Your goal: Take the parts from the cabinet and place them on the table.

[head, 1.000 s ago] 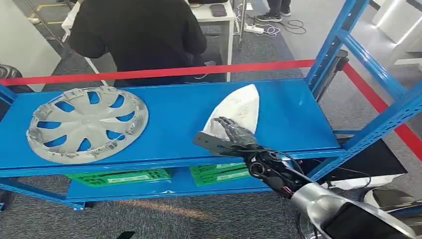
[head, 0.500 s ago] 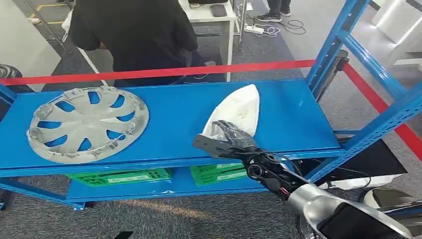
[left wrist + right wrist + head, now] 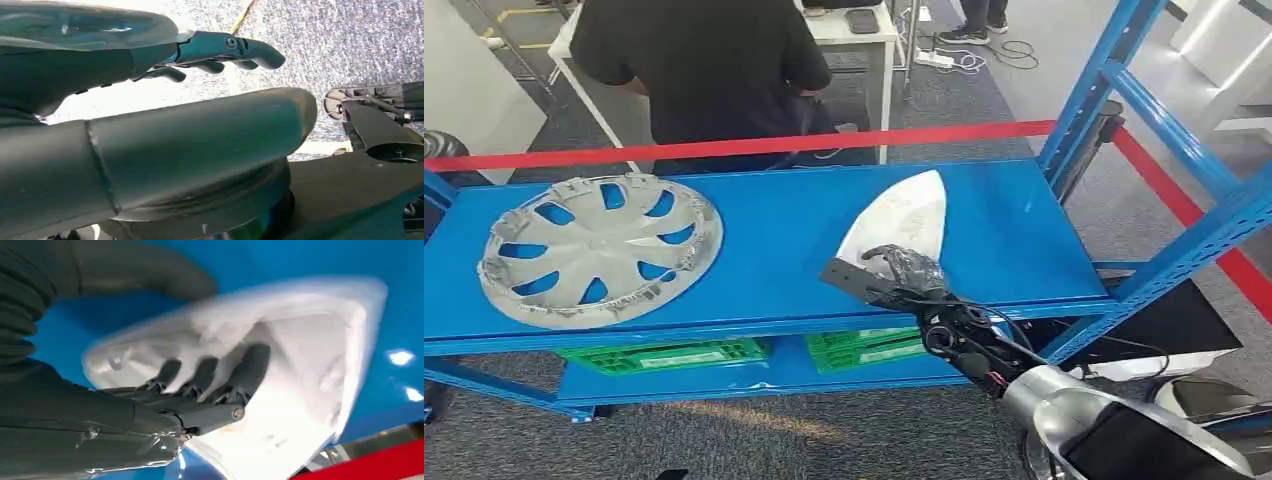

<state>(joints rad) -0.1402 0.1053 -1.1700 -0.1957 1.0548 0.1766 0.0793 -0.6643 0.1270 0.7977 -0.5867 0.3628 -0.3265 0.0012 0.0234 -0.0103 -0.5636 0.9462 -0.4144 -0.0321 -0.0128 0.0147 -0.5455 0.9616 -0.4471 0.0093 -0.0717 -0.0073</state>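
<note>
A white triangular part (image 3: 906,215) lies on the blue cabinet shelf (image 3: 774,240), right of centre, its point away from me. My right hand (image 3: 896,274) sits on its near end. The dark fingers (image 3: 210,377) curl down onto the white part (image 3: 300,370), while the thumb (image 3: 150,270) sticks out to the side over the shelf. A grey wheel cover (image 3: 599,250) lies flat at the shelf's left end. My left hand (image 3: 190,140) hangs over the grey carpet, fingers loosely bent and holding nothing.
A person in black (image 3: 704,70) stands behind the cabinet at a white table (image 3: 864,35). Red tape (image 3: 754,146) runs along the shelf's far edge. Blue uprights (image 3: 1094,90) frame the right end. Green crates (image 3: 664,353) sit on the lower shelf.
My right hand's fingers have curled down from a flatter spread onto the white part's near end. The part and the wheel cover stay put. The person behind has shifted slightly.
</note>
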